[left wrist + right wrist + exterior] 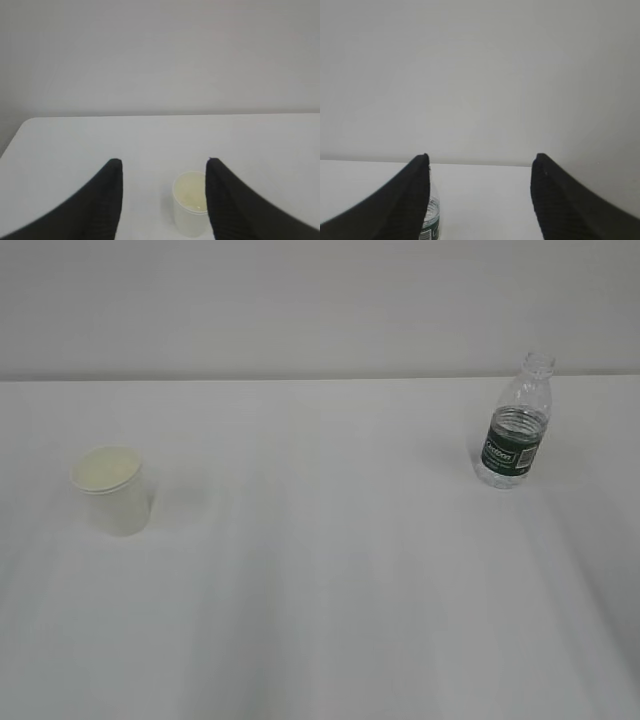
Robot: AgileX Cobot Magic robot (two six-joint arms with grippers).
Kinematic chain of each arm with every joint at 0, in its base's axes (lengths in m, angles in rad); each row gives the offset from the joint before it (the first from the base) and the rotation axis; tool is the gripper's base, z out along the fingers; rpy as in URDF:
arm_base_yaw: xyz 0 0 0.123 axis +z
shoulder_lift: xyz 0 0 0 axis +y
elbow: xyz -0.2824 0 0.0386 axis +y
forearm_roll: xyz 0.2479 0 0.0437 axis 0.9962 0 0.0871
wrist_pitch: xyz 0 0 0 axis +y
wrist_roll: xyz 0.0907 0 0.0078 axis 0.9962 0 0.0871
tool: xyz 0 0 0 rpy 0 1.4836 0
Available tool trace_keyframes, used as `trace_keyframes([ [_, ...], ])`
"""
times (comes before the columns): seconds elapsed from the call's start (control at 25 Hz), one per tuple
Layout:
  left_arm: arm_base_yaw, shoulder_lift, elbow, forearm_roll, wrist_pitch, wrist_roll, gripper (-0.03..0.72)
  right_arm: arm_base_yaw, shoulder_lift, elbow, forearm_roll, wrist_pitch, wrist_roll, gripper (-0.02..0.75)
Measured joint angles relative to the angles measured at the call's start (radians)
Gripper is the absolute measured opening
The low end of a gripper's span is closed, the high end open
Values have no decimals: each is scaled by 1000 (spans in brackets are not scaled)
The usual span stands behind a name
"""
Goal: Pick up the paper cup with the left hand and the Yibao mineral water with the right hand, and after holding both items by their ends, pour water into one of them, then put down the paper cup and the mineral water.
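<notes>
One paper cup (111, 490) stood upright at about 9 o'clock on the white counter (320, 570). One Yibao mineral water (515, 430), uncapped with its long axis vertical, stood at about 2 o'clock, well apart from the cup. Neither arm appeared in the exterior view. The left tool (164, 172) was spread and empty, the cup lying ahead and below, toward its right finger. The right tool (479, 170) was likewise spread and empty, the bottle showing beside its left finger at 7 o'clock. Each tool faced its own object; both grasps remained to be made.
</notes>
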Motion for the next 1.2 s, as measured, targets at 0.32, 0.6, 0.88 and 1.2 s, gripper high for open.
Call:
trace_keyframes([
  [0.32,0,37,66,-27,-82,0,364,0,25,0,-12,-19,-1,483],
  [0.6,0,76,83,-27,-147,0,361,70,111,0,-40,-37,-1,483],
  [0.88,-2,179,83,-27,-258,0,356,102,237,0,-43,-156,45,482],
  [1.2,-115,302,83,-27,-368,0,351,102,339,23,-44,-275,61,482],
])
